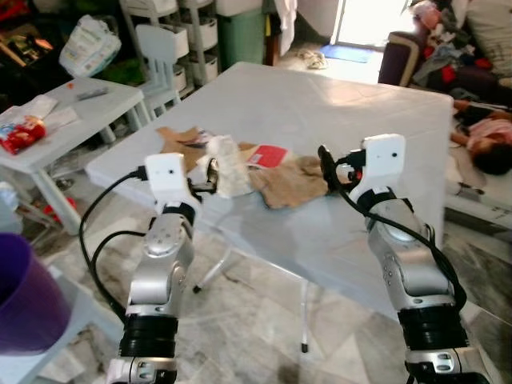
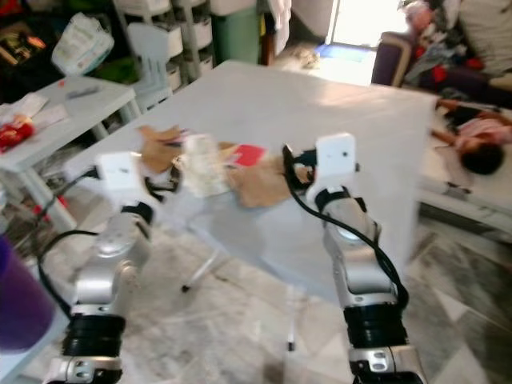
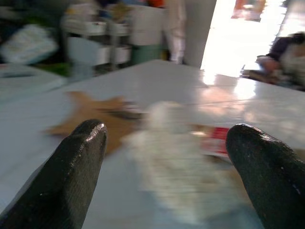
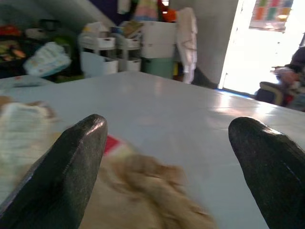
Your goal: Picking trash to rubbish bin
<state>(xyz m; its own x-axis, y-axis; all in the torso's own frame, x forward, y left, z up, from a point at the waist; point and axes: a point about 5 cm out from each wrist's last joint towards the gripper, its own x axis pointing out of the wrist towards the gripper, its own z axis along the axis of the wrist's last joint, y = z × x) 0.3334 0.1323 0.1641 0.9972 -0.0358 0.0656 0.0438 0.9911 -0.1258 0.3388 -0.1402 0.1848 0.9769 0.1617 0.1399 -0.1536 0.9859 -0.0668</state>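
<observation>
Both tools are raised to the near edge of the white table (image 1: 336,120), fingers spread wide and holding nothing: the left tool (image 3: 167,157) faces a crumpled white wrapper (image 1: 230,166), the right tool (image 4: 167,157) a crumpled brown paper bag (image 1: 292,184). The trash lies in a loose cluster near that edge, with a small red packet (image 1: 270,155) and a flat piece of brown paper (image 1: 178,142) just behind. A purple bin (image 1: 24,296) stands low at the robot's far left, well apart from the table. The risk, as I judge it, is a shallow pinch: light, crumpled paper may slide away under the fingers or slip out on the swing to the bin. Blur in the left wrist view suggests motion that could spoil the aim.
</observation>
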